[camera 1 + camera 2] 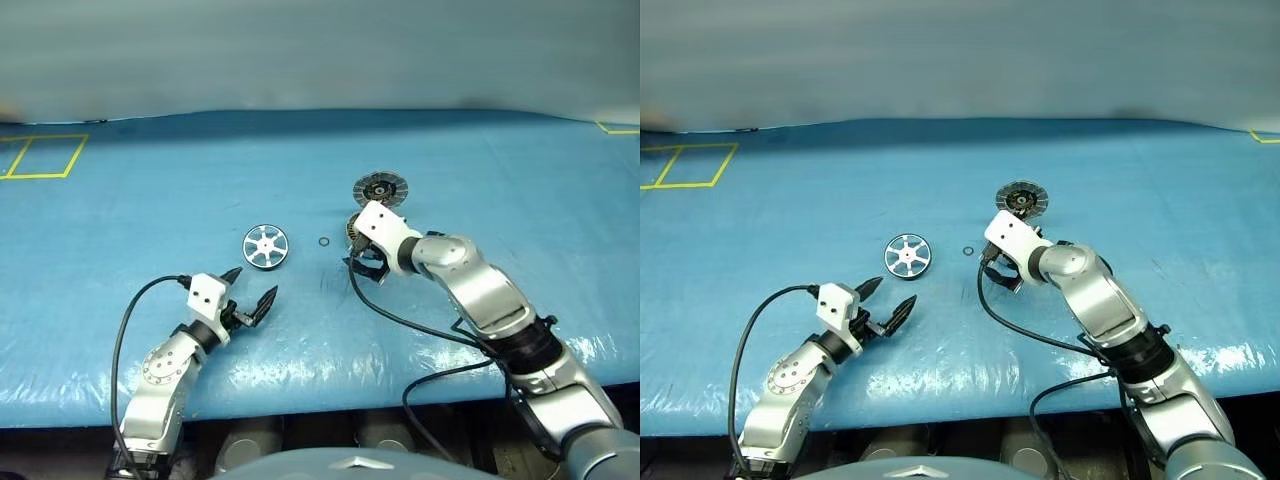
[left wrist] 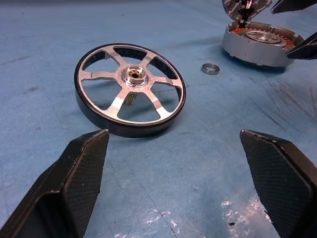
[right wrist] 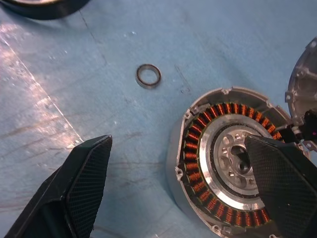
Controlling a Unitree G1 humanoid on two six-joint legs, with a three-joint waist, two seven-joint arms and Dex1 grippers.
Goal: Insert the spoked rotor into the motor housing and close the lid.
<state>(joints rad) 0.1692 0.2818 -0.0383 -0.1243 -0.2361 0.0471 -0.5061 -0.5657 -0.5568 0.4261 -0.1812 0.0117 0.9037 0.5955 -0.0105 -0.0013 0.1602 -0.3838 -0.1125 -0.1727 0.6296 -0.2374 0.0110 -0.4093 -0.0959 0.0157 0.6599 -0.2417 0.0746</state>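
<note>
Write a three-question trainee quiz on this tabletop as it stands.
1. True or false: the spoked wheel already sits inside the motor cup.
2. Which lies between wheel and cup: A a small ring, B a screw, C a cable?
3. Which end effector is over the cup: the left end effector or the right end effector?

Key: 1 false, it lies apart on the blue cover; 2 A; 3 right, jaws open.
</note>
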